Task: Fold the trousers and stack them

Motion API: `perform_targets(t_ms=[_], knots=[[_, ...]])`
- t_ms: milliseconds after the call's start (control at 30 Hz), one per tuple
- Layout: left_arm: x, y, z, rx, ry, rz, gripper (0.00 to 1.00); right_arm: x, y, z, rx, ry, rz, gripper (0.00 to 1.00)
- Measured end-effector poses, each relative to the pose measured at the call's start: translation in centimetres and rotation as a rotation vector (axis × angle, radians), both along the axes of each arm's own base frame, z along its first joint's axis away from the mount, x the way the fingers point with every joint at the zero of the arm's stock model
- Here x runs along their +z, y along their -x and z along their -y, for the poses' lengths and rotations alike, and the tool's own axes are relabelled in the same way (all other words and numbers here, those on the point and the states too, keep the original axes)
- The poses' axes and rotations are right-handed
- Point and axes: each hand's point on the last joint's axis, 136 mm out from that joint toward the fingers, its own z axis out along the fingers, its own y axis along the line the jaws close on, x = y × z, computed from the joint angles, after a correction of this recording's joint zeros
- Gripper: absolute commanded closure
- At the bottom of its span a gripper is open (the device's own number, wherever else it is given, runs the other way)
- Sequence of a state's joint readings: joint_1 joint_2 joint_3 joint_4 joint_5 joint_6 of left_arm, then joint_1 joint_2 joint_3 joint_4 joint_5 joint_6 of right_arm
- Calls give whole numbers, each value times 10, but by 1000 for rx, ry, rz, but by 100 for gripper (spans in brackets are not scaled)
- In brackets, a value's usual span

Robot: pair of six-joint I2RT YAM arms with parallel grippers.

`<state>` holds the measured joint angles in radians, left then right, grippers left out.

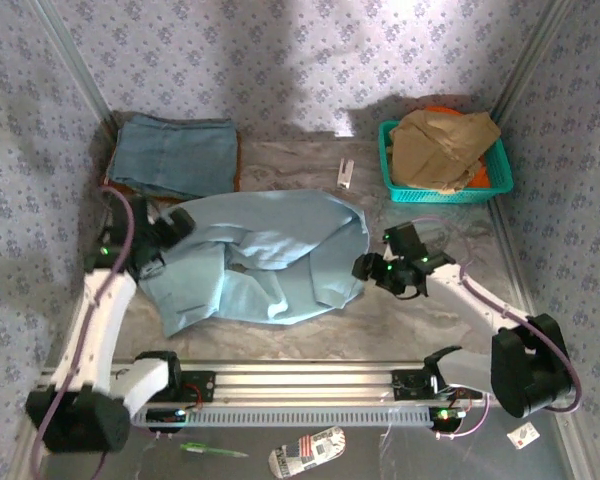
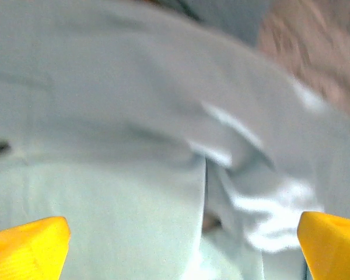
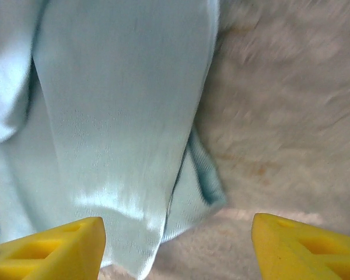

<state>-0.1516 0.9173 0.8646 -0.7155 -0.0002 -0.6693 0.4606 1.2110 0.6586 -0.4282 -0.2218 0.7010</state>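
Note:
The pale sky-blue trousers (image 1: 270, 255) lie crumpled across the middle of the table, loosely doubled over with wrinkled folds. My left gripper (image 1: 170, 232) hovers at their left edge. In the left wrist view it (image 2: 184, 251) stands open, its yellow fingertips (image 2: 29, 248) far apart over the blurred cloth (image 2: 134, 146). My right gripper (image 1: 365, 267) is at the trousers' right edge. In the right wrist view it (image 3: 178, 251) is open above a hem corner of the trousers (image 3: 122, 116) and bare table, gripping nothing.
A folded slate-blue denim garment (image 1: 175, 155) lies at the back left. A green basket (image 1: 500, 175) at the back right holds a tan garment (image 1: 440, 140). A small white strip (image 1: 345, 172) lies behind the trousers. Patterned walls close in on three sides.

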Motion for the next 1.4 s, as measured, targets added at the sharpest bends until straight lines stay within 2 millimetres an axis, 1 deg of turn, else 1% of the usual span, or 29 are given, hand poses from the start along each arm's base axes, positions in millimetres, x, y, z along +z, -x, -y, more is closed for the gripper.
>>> perform_targets(t_ms=[33,67,100,200,300,400,467,533,600,633,700,767,800,900,933,967,1100,1233,1300,1367,1400], knots=[[-8,9,7,-19,6,-15,0,-2,6,-5,17,4,-8,37],[-23,23,15,-49,6,-54,1,-3,10,-10,32,6,-13,38],[-34,33,21,-65,1,-84,0,-4,16,-16,52,9,-16,39],[-57,56,32,-105,-6,-145,0,-5,29,-33,105,20,-17,44],[-66,68,41,-129,-3,-158,2,-13,40,-43,128,42,-44,46],[-74,75,46,-138,-7,-171,4,-28,44,-46,124,76,-86,48],[-80,79,48,-141,-9,-180,7,-35,47,-49,123,89,-112,51],[-88,82,48,-135,-12,-195,12,-42,48,-52,119,99,-133,57],[-97,85,45,-119,-15,-209,19,-44,46,-56,114,100,-143,64],[-100,86,44,-113,-15,-214,23,-44,44,-59,111,99,-142,66],[-103,86,43,-105,-20,-215,33,-40,40,-61,103,94,-132,71],[-104,84,42,-97,-24,-206,36,-36,37,-64,96,92,-117,75],[-104,82,42,-92,-24,-200,38,-34,35,-64,93,91,-110,79],[-106,80,40,-84,-36,-195,53,-27,34,-62,84,91,-91,92],[-108,79,40,-81,-40,-196,59,-24,34,-61,84,93,-84,96],[-109,79,39,-78,-44,-198,67,-22,34,-60,81,93,-80,100],[-110,76,37,-69,-64,-195,100,-16,35,-57,77,92,-66,100],[-108,74,34,-74,-88,-180,100,-8,33,-52,65,94,-45,100],[-105,74,31,-72,-101,-162,100,-2,28,-44,47,105,-33,100],[-97,73,26,-69,-117,-136,100,10,18,-33,15,118,-13,100],[-92,72,23,-61,-120,-119,100,21,10,-24,-10,123,9,100]])
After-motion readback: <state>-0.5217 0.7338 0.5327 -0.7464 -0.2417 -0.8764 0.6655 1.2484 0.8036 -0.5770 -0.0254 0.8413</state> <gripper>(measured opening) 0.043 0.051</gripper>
